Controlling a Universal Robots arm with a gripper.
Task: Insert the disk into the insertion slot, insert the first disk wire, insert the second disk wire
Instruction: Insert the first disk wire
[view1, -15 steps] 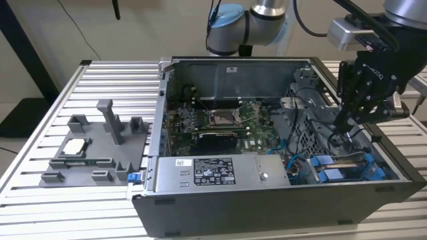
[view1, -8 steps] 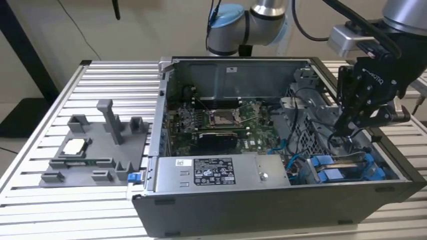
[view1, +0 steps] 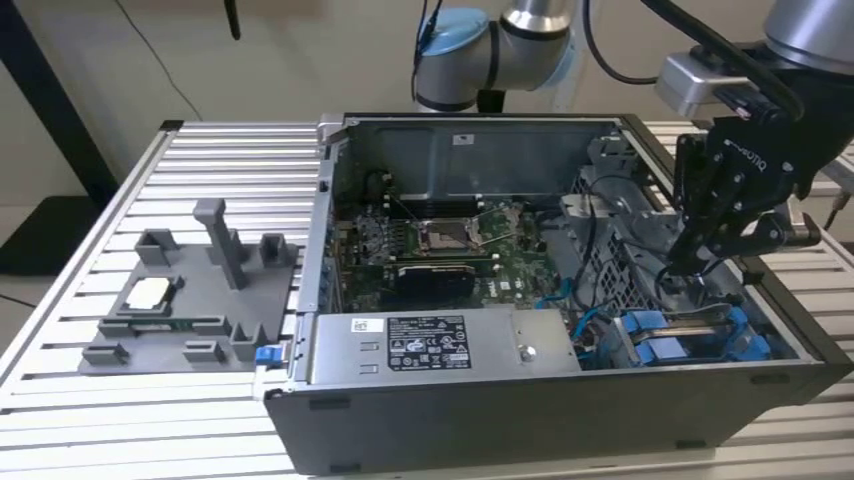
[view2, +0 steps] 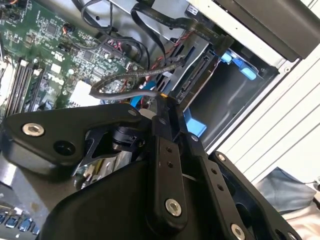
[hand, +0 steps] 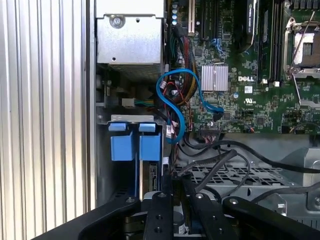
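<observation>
At the arm's tip, inside the open computer case (view1: 561, 420), the gripper (view2: 163, 100) is hanging low beside the drive bay. Its jaws are sitting drawn together, and in the second wrist view they appear to be pinching the end of one dark disk wire (view2: 127, 93), which is looping away over the board. That wire is looking light, limp and a little springy, so it is probably best taken by its rigid plug, not by the cord. Just beyond, the disk (hand: 150, 147) is sitting in the insertion slot (hand: 230, 175), with two blue carrier tabs showing side by side. Whether it is fully home cannot be told. It is likely dense, stiff and sensitive to knocks, so the carrier edges are looking like the safe hold. Farther on, one bright blue cable (hand: 161, 97) is curling over one motherboard (hand: 250, 107). Farthest off, toward the exterior view's left, one grey fixture tray (view1: 200, 300) is resting on the slatted table (view1: 200, 170) and carrying one white-topped chip module (view1: 150, 292).
</observation>
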